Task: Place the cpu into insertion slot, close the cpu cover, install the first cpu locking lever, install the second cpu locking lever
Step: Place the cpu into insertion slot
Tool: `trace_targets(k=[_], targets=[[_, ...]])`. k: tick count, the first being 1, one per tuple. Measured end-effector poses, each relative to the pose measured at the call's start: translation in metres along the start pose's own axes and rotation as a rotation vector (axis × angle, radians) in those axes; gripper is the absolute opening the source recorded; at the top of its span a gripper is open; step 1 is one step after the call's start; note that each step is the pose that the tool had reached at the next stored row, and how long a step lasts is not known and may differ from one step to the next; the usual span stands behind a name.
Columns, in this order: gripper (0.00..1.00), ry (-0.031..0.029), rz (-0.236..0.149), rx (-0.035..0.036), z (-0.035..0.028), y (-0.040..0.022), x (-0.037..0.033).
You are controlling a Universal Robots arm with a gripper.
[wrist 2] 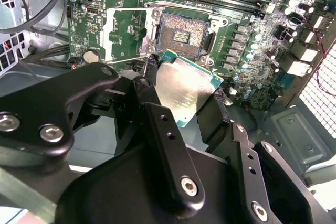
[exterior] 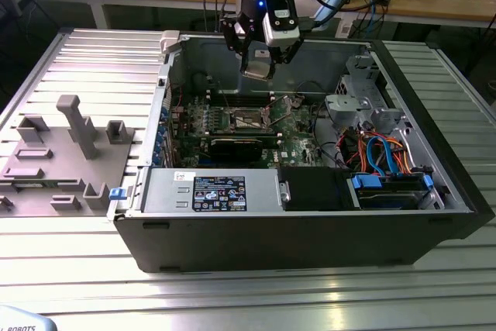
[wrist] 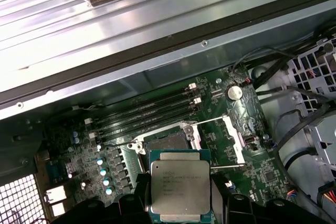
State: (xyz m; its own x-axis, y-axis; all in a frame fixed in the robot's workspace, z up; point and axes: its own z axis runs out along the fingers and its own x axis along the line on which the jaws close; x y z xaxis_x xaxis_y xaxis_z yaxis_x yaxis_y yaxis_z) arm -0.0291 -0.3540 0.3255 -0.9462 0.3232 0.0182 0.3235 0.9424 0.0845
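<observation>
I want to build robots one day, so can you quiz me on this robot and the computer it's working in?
1. What does the pincer grip? A) the cpu B) a screwdriver C) nothing
2. Fill in: the cover beside the slot is swung ___.
3. True or false: the cpu lies in the slot.

Key: 1 A. 2 open. 3 false: the pincer holds it above the slot.
</observation>
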Motion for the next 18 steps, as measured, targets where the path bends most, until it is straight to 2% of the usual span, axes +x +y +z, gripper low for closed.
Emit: trace_targets(k=[18], targets=[[0.54,-0.0017,0.02,-0.0003,0.0001,0.0,0.0]])
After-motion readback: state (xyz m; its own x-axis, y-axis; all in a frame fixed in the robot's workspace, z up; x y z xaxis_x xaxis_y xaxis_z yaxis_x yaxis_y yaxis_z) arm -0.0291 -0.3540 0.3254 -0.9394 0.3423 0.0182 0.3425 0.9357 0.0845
